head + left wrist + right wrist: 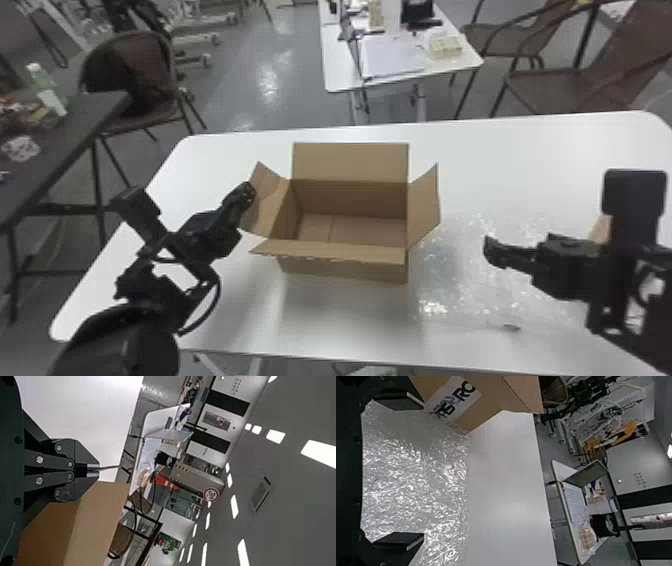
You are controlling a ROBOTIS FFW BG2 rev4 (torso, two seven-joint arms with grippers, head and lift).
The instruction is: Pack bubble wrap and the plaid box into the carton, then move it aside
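- Carton [370, 270] at mid-frame in the head view, upright, all flaps spread, its bottom showing inside.
- Bubble wrap [465, 265] flat on the surface [510, 160], right of centre, just beside the carton's right side. Clear film; its long axis can't be told.
- Right tool [417, 471] over the wrap, its fingers [398, 543] spread wide, nothing between them. Head view has it lower right, pointing inward to the carton.
- Left tool [94, 470] closed on a thin cardboard edge, by the look of it the carton's left flap [270, 197]. Centre left in the head view.
- Plaid box: can't be made out for certain. Tan patch [599, 231] at right, partly behind the right arm, might be it.
- Step, as judged: wrap first, nothing packed. Right arm is the nearer one; wrap lies below its tool. Coming move likely down, pinch, then across toward frame left.
- Right flap [425, 207] juts up and outward between wrap and opening; the load wants lifting over it. Thin film could slip or snag there.
- Bare surface beyond the wrap, toward the far edge, gives swinging room. Near edge runs along the bottom of frame.
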